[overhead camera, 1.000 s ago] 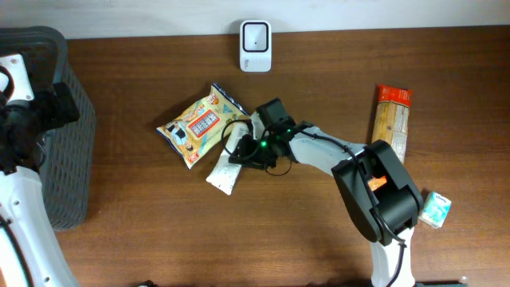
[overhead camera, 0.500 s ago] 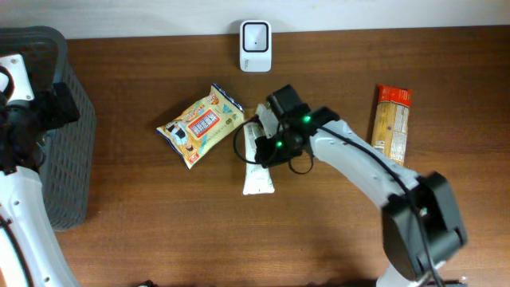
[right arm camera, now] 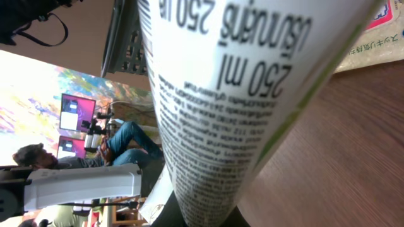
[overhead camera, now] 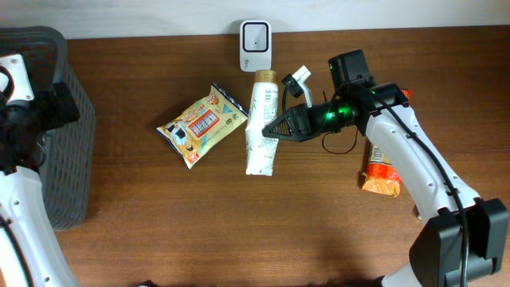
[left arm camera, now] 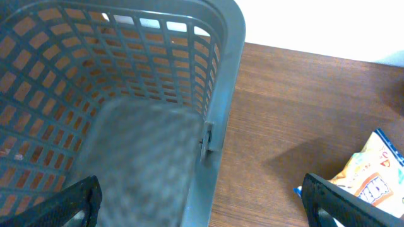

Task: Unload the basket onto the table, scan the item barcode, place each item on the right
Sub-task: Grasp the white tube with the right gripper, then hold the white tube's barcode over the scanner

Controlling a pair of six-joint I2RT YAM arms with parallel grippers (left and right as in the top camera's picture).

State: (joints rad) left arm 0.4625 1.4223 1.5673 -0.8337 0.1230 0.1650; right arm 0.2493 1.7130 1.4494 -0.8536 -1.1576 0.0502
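One step done: right pincer (overhead camera: 271,127) clamps the white tube (overhead camera: 260,155), lifted just below the scanner (overhead camera: 256,36) at top centre; scanning remains. The left pincer (left arm camera: 201,203) gapes empty.

It looked like a mock shop checkout in a lab or office. A white barcode scanner (overhead camera: 256,45) stood on the wooden table (overhead camera: 159,231) just beyond the right pincer (overhead camera: 272,130), with a snack packet (overhead camera: 201,125) and grey basket (overhead camera: 56,119) to its left. Far past it were a seated person (right arm camera: 126,140) and a lit monitor (right arm camera: 71,115).
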